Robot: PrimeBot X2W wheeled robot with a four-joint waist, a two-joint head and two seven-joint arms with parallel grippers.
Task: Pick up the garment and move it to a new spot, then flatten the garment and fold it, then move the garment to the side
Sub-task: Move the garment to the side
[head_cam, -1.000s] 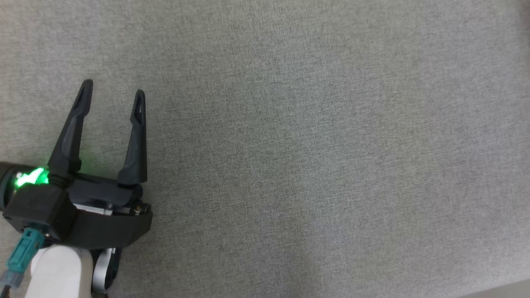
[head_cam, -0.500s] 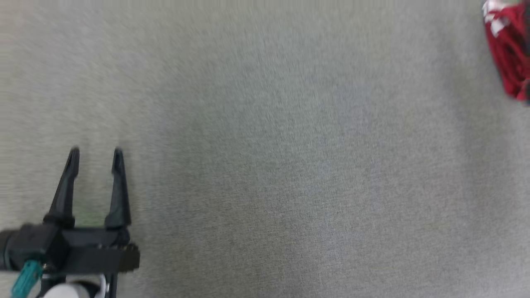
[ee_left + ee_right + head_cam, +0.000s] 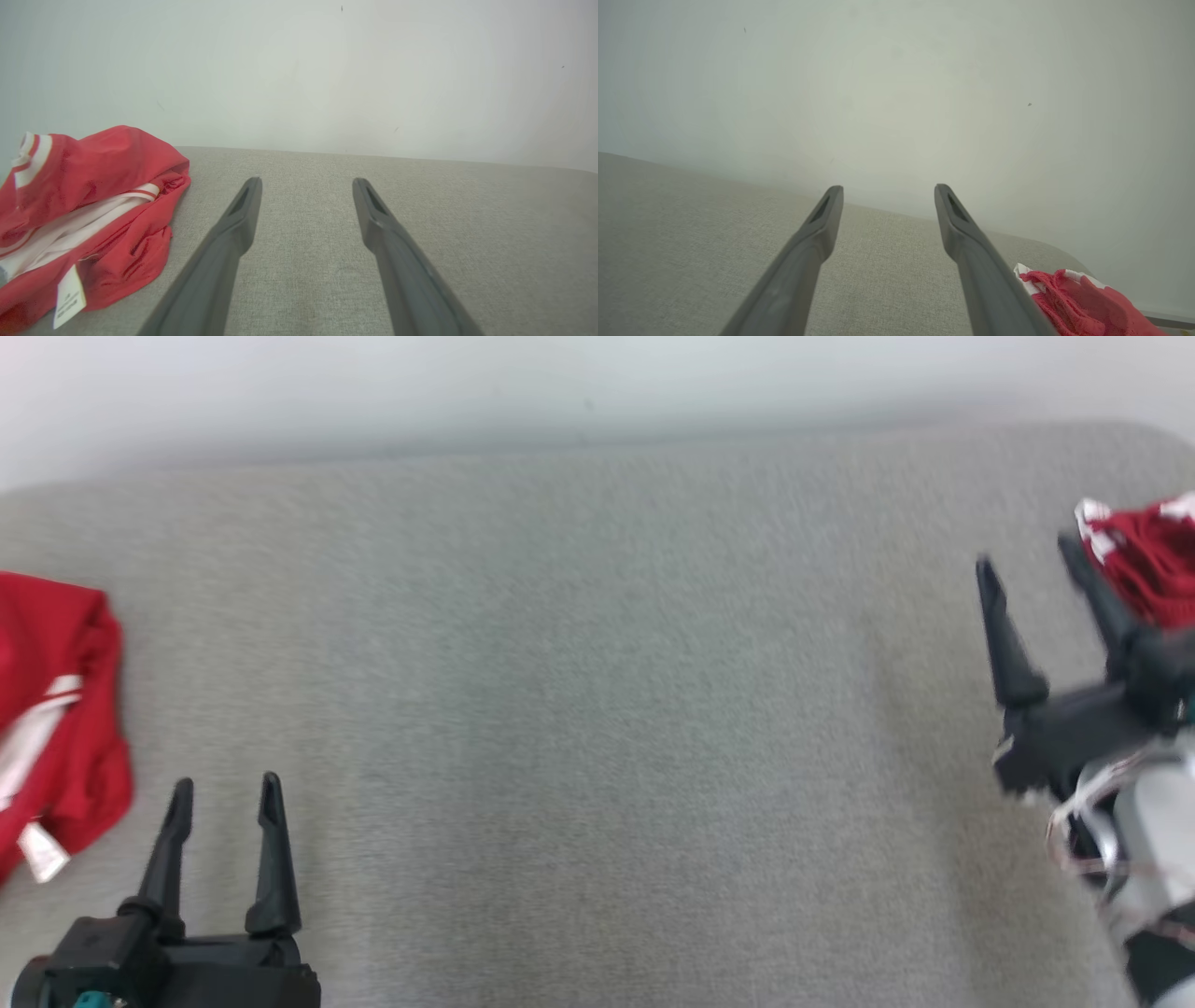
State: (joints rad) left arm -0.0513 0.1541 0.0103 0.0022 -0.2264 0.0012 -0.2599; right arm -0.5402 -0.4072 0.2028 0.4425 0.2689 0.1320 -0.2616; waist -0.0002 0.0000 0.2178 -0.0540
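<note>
The head camera had tilted up since a moment before, bringing in a red garment (image 3: 56,709) at the table's (image 3: 597,709) left. Beside it the left gripper (image 3: 224,789) held its fingers apart, empty. Far right, the right gripper (image 3: 1022,553), likewise spread and empty, hung close beside a second red garment (image 3: 1144,555).

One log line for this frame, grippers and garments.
left gripper open, empty | right gripper open, empty | striped red garment far left, ungrasped | second red garment far right

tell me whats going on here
A two-armed robot faces a grey padded surface. Its left tool and right tool are both open, holding nothing. A red garment with white stripes lies left of the left tool; a crumpled red garment lies just beyond the right tool.
</note>
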